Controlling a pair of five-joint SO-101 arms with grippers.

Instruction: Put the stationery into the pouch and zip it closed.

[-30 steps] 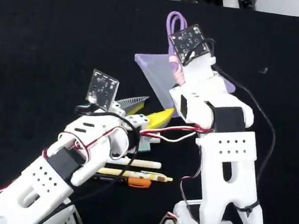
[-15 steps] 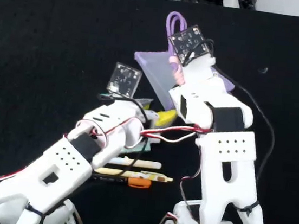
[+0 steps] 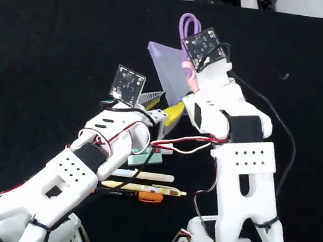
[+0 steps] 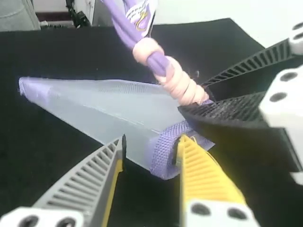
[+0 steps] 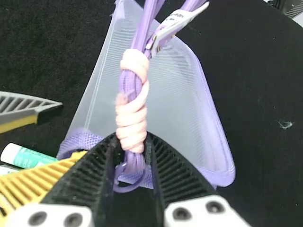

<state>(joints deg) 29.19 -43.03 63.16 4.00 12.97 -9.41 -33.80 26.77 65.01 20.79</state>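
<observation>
Judged as the opening of the pouch (image 4: 104, 109), with nothing packed so far. On the black surface (image 3: 52, 54), near the arms' bases and well apart from the pouch: a white pen (image 3: 143, 175), a yellow patterned pen (image 3: 153, 188) and an orange-tipped pen (image 3: 143, 196) lying side by side, plus a green-and-white stick (image 5: 23, 155) just beyond them. Farther back, the translucent lilac pouch itself, tilted with one end raised by the right gripper (image 5: 130, 146), clenched around the purple strap (image 5: 142, 66) where a pink cord (image 5: 130, 118) winds round it. At the same end, the left gripper (image 4: 151, 142), partly open, straddling the purple-trimmed corner without clearly touching it (yellow finger on one side, grey on the other). Cannot tell from these views whether the zip is open or shut, nor where the slider sits. To do the step well: hold the right-hand clench firm on the wrapped strap, so the pouch does not swing or slip when the other side pulls. Bring the left fingers in on the woven trim, not on the thin mesh wall, which would likely crumple and slide. Close gently, then draw away from the strap in line with the pouch's long edge, not sideways, to avoid twisting the fabric. Mind the crowding too: both grippers close together at one corner, so approach slowly to avoid knocking the black fingers.
</observation>
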